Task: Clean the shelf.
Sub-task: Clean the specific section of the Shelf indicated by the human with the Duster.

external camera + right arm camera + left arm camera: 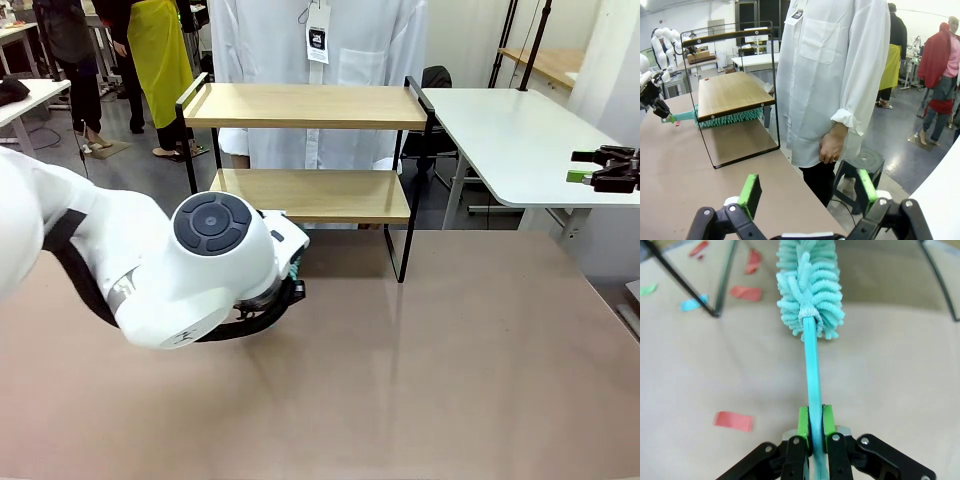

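The shelf (300, 105) stands at the table's far side, two wooden boards in a black frame (687, 282). My left gripper (815, 416) is shut on the teal handle of a fluffy duster (810, 285). The duster head (730, 119) lies low under the lower board (732, 92), just above the tabletop. In the front view my left arm (180, 270) covers that gripper, which the right wrist view catches from the side (660, 107). Several red, blue and green paper scraps (733, 421) lie on the tabletop near the shelf's leg. Off to the right, over the white table, my right gripper (592, 168) (809, 190) stands open and holds nothing.
A person in a white coat (320, 40) stands right behind the shelf, hands low in front (830, 145). A white table (510, 130) adjoins at the right. A black stool (860, 165) stands beside the person. The beige tabletop (450, 350) stretches bare toward me.
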`<action>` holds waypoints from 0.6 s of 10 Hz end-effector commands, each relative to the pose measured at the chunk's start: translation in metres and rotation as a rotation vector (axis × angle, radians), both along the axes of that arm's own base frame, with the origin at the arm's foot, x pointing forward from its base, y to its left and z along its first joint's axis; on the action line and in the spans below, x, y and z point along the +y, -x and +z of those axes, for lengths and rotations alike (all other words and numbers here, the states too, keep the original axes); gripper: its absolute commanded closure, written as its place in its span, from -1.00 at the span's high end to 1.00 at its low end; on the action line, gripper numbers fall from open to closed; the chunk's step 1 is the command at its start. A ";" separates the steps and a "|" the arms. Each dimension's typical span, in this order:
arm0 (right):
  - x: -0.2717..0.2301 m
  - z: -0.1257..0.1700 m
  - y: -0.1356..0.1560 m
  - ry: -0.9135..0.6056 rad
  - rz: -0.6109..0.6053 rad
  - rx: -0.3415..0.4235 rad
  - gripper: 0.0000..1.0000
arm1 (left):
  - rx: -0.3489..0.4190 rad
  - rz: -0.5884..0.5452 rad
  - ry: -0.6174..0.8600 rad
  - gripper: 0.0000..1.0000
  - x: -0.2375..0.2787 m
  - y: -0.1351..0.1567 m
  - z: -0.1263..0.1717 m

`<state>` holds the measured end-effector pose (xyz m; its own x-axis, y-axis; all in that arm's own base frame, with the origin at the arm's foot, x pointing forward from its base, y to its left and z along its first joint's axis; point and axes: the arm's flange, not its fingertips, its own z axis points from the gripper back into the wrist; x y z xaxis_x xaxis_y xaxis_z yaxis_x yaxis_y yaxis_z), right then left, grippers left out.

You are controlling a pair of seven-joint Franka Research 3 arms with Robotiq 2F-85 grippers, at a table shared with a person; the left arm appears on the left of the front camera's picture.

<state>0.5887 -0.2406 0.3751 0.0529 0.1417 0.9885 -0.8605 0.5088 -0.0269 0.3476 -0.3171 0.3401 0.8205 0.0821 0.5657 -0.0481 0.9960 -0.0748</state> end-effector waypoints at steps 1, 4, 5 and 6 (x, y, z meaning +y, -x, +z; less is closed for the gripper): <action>0.002 0.004 -0.001 0.006 -0.002 -0.005 1.00 | -0.015 0.091 -0.076 -0.74 0.042 0.027 0.036; 0.002 0.004 -0.001 0.006 -0.002 -0.005 1.00 | -0.032 0.148 -0.198 -0.74 0.074 0.035 0.059; 0.002 0.004 -0.001 0.006 -0.002 -0.005 1.00 | -0.039 0.173 -0.272 -0.74 0.080 0.037 0.063; 0.002 0.004 -0.001 0.006 -0.002 -0.005 1.00 | -0.062 0.174 -0.277 -0.74 0.081 0.039 0.067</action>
